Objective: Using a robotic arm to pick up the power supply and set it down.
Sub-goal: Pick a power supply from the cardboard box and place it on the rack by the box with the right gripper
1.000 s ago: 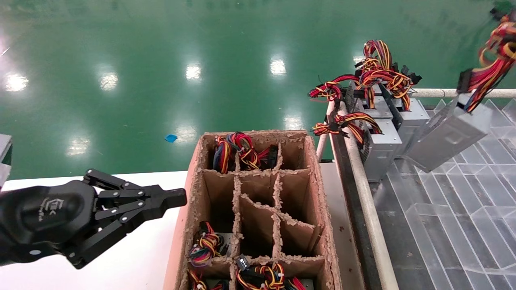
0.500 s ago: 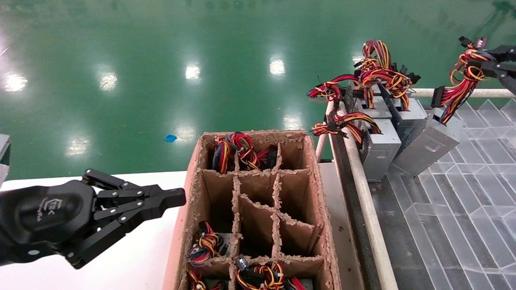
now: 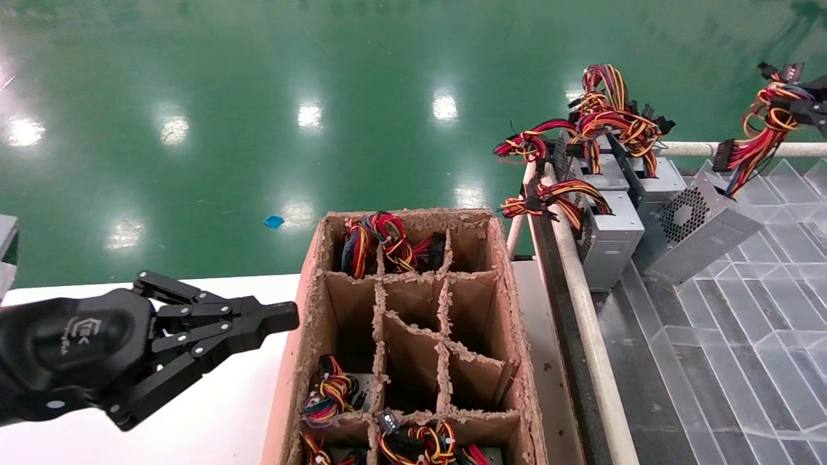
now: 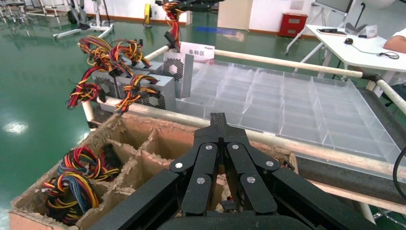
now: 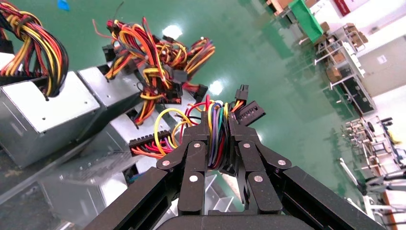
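The right tool is clamped on the wire bundle of the power supply, which hangs tilted below it, its lower edge on the clear tray, just beside other supplies. Well apart, the left tool sits with fingers together over the white worktop, tips beside the cardboard box.
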